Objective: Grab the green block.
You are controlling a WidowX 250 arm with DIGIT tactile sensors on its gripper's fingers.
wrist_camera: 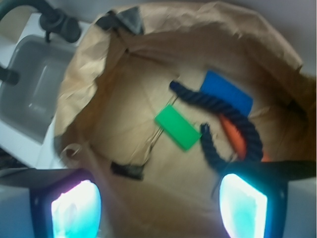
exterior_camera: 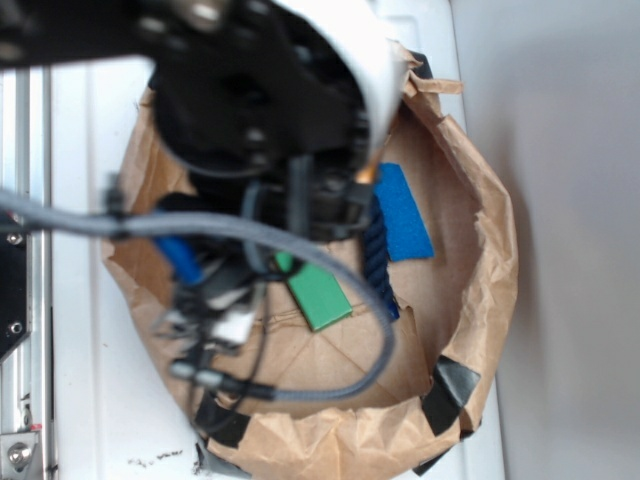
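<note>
Wrist view alone, orange piece (wrist_camera: 233,135), green block (wrist_camera: 177,127)

**Arm over the paper bag**

I see my arm (exterior_camera: 250,110) hanging over the open brown paper bag (exterior_camera: 480,300), with the jaws of my claw wide open. Just below it lies the green block (exterior_camera: 320,292). To its right a dark rope (exterior_camera: 378,262) runs beside the blue rectangle (exterior_camera: 405,215).

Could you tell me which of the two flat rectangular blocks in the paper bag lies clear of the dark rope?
The green block: it lies alone on the bag floor, while the blue block is partly overlapped by the rope.
</note>
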